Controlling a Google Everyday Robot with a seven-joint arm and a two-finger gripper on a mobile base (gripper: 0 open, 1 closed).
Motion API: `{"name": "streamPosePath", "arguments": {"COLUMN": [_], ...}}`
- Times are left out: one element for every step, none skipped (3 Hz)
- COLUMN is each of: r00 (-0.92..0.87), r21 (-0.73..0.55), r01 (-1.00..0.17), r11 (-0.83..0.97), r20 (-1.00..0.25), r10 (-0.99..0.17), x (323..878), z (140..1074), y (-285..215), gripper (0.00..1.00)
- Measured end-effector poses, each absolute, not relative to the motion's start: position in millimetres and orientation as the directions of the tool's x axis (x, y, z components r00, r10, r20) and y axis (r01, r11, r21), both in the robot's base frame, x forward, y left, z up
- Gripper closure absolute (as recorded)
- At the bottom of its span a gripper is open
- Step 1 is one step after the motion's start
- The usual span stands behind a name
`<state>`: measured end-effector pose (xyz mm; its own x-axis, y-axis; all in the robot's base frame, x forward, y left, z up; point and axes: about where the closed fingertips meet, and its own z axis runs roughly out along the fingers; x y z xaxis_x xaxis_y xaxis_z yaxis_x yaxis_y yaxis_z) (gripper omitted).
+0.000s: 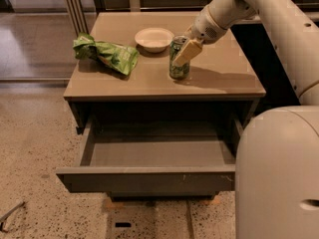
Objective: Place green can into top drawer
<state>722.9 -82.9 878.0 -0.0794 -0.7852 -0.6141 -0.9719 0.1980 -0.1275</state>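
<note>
You have the green can (179, 72) standing upright on the tabletop (224, 71), its silver top showing. The gripper (186, 53) is right at the can, reaching in from the can's upper right with its cream-coloured end lying slantwise across the front of the can's upper half. You cannot tell from this view whether the gripper is clamped on the can or only set against it. The can's base rests on the tabletop.

Just behind and to the left of the can sits a small white bowl (154, 38), close to it; you cannot tell whether they touch. Further left of the can, well apart from it, a bright green snack bag (107, 56) lies crumpled on its side.

Below and in front of the can, the top drawer (144, 180) is pulled out, with its flat front panel nearest you. The arm (234, 6) runs up and to the right from the can.
</note>
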Motion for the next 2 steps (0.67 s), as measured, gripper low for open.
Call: {"name": "streamPosePath", "arguments": {"r00": [-0.079, -0.068], "r21": [-0.128, -0.131], "r01": [-0.972, -0.973], "r11": [0.198, 0.190], "r20": [-0.614, -0.624], "r10": [-0.785, -0.779], "x": [722.9, 722.4], "z": [878.0, 877.7], "y": [-82.8, -79.4], "gripper": [0.70, 0.93]}}
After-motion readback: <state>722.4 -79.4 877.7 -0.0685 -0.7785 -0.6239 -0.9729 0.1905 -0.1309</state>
